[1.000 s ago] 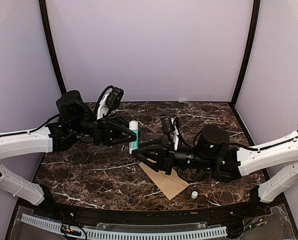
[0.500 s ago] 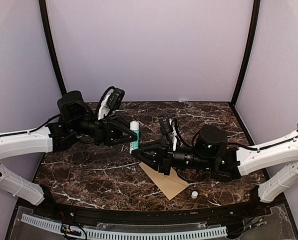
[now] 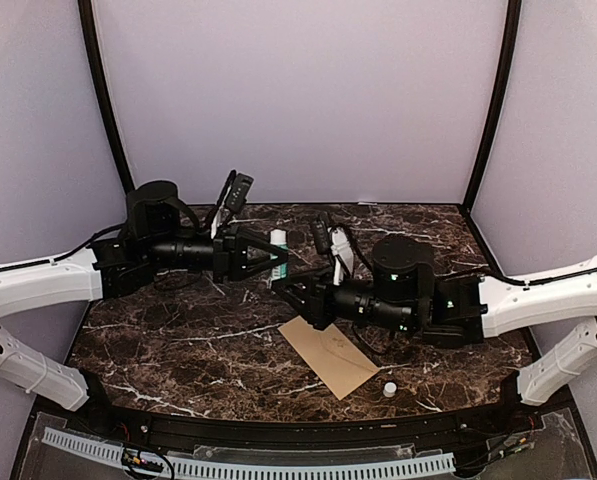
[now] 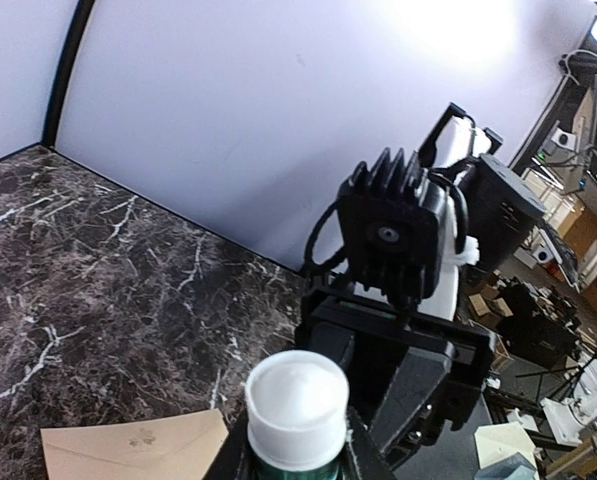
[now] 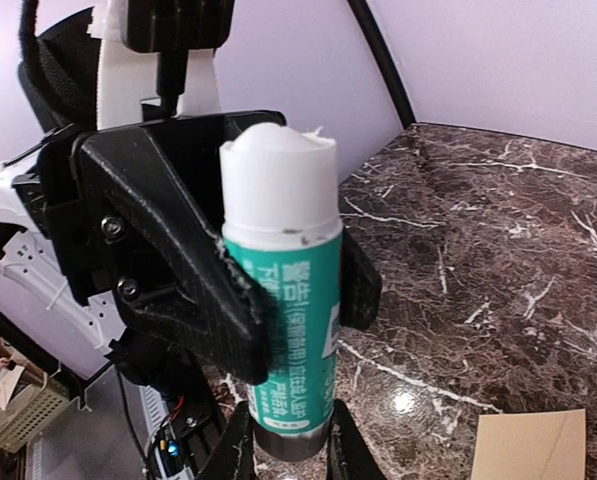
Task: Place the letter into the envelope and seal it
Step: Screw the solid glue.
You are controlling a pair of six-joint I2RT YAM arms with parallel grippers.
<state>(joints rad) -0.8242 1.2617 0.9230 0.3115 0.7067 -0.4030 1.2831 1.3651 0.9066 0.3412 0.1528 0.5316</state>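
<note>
A green glue stick [image 3: 278, 247] with a white, uncapped top is held above the table between both arms. My left gripper [image 3: 266, 261] is shut on its middle. My right gripper [image 5: 288, 450] is shut on its dark base from the other side, and its fingers [image 5: 234, 445] flank the bottom end. In the left wrist view the stick's white top [image 4: 296, 398] points at the camera. The kraft-brown envelope [image 3: 332, 355] lies flat on the marble under the right arm, with one corner [image 5: 528, 445] in the right wrist view. The letter is out of view.
A small white cap [image 3: 389, 387] lies on the table just right of the envelope's near corner. The dark marble table [image 3: 178, 340] is walled by pale panels at the back and sides. Both arms meet over the table's middle.
The right gripper's jaws have closed on the glue stick's base. Both grippers shifted toward the back, the stick turned more upright, and more of the envelope shows.
</note>
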